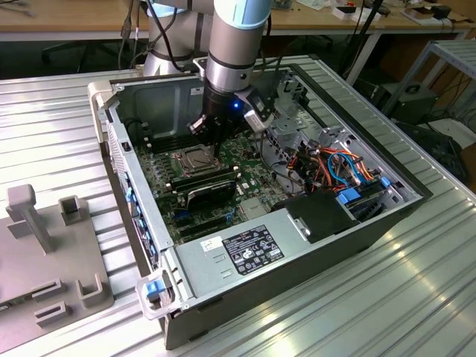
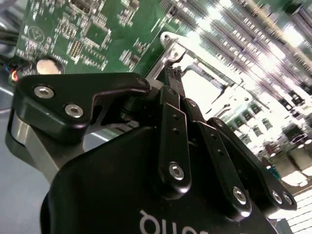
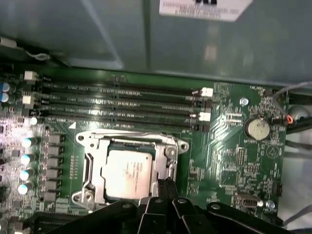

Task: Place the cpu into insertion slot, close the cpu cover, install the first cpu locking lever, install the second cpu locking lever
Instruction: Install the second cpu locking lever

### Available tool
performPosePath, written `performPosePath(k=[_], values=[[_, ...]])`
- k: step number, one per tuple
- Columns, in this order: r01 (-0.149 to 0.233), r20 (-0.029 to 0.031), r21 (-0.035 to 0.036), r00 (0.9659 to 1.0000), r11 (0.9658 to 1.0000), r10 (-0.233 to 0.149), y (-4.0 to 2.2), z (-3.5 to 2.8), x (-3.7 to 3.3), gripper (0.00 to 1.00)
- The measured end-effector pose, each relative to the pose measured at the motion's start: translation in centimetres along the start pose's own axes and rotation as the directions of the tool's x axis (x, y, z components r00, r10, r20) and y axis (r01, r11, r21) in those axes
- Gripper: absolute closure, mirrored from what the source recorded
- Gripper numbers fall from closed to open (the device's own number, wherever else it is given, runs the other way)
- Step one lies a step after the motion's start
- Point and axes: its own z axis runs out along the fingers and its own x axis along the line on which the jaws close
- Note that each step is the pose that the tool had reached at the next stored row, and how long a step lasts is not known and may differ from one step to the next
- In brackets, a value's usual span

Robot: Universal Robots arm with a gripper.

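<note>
1. The computer case [image 1: 223,256] lies open on the bench [image 1: 416,297].
2. The gripper [image 3: 167,183], fingers pressed together and empty, hovers at the socket's edge.
3. The cpu cover [image 3: 92,165] lies flat around the cpu [image 3: 127,173], which sits in the insertion slot [image 3: 161,148].

Closed gripper [image 2: 170,78] beside silver cpu cover [image 2: 204,73]

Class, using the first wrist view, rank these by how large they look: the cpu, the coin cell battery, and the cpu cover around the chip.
1. cpu cover, the biggest outline.
2. cpu, sitting inside it.
3. coin cell battery, clearly smallest.
</note>
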Motion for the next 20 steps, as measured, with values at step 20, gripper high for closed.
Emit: performPosePath(k=[20], values=[[0.0,0.0002,-0.0002,1.0,1.0,0.0,-2.5,-0.33,1.38,0.89]])
